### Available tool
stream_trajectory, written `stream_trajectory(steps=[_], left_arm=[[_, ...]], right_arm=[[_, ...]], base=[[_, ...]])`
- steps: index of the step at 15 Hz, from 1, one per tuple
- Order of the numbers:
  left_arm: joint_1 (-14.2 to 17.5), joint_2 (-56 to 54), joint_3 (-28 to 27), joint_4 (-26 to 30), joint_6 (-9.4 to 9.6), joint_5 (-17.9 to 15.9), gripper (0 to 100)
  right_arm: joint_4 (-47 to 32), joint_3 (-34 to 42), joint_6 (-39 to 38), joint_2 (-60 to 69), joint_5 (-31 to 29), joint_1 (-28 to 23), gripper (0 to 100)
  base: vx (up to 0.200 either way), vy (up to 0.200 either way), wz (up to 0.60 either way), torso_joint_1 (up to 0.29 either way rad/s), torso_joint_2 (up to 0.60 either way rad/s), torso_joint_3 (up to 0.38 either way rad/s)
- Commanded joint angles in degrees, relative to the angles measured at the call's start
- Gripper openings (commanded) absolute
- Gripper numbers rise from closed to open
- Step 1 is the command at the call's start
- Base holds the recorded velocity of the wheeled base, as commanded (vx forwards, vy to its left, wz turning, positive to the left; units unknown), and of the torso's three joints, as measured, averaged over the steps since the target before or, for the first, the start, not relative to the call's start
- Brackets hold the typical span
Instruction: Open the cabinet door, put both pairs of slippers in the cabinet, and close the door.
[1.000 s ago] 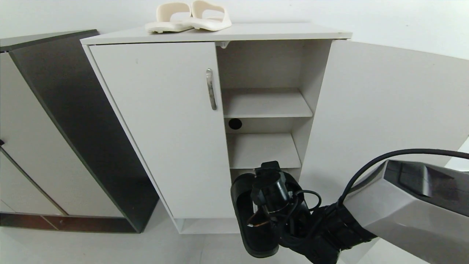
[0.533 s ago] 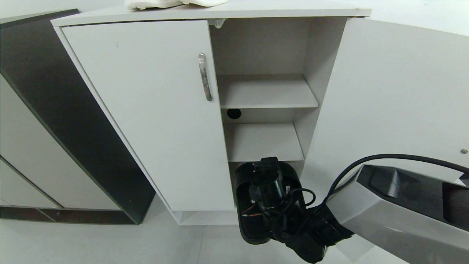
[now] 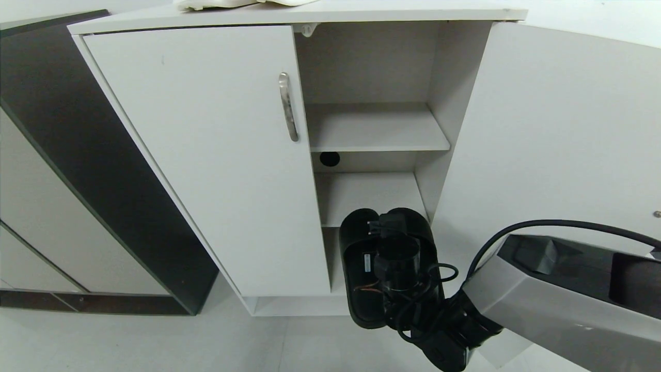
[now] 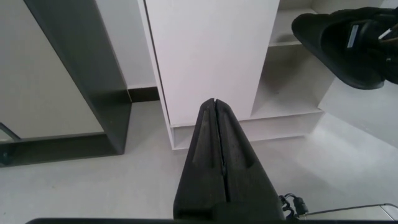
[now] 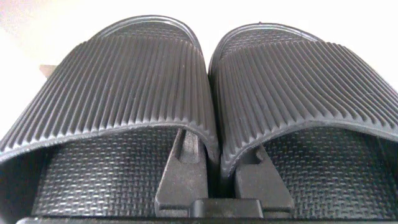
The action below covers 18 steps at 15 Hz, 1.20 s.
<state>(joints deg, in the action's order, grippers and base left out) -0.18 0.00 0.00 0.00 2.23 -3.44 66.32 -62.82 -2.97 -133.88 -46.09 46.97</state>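
the right gripper (image 5: 219,163) has its two fingers (image 5: 184,168) slid under the straps of the black slippers (image 5: 124,81), pinching the inner walls together so both shoes travel as one bundle. i judge that grip was chosen to stow the pair in a single trip. the pair hangs toe-first at the mouth of the cabinet (image 3: 372,62), about six o'clock from the open bay, just in front of the lower shelf (image 3: 369,199) and the floor compartment under it; which level it is meant for i cannot tell. the open door (image 3: 542,129) stands at three o'clock, swung wide to leave the arm room. the shut door (image 3: 206,155) with its handle (image 3: 288,106) sits at nine. the cream slippers (image 3: 217,4) wait on top at eleven o'clock. the left gripper (image 4: 214,124) hangs low with fingers pressed together, empty, clear of the work.
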Motion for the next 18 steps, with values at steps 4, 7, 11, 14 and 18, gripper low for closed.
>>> stream_trajectory(steps=[4,7,11,14,18], left_arm=[[0.0,0.1,0.0,0.0,-0.03,0.0,0],[0.0,0.1,0.0,0.0,-0.03,0.0,0],[0.0,0.1,0.0,0.0,-0.03,0.0,0],[0.0,0.1,0.0,0.0,-0.03,0.0,0],[0.0,0.1,0.0,0.0,-0.03,0.0,0]], right_arm=[[1.1,0.3,0.0,-2.3,0.1,-0.4,0],[1.1,0.1,-0.1,-2.3,0.3,-0.4,0],[1.4,0.0,-0.1,-2.3,0.3,-0.4,0],[1.3,0.0,-0.1,-2.3,0.3,-0.4,0],[1.4,0.0,-0.1,-2.4,0.5,-0.4,0]], base=[[0.000,0.000,0.00,0.000,0.00,0.000],[0.000,0.000,0.00,0.000,0.00,0.000],[0.000,0.000,0.00,0.000,0.00,0.000],[0.200,0.000,0.00,-0.004,0.00,0.007],[0.200,0.000,0.00,0.006,0.01,0.001]])
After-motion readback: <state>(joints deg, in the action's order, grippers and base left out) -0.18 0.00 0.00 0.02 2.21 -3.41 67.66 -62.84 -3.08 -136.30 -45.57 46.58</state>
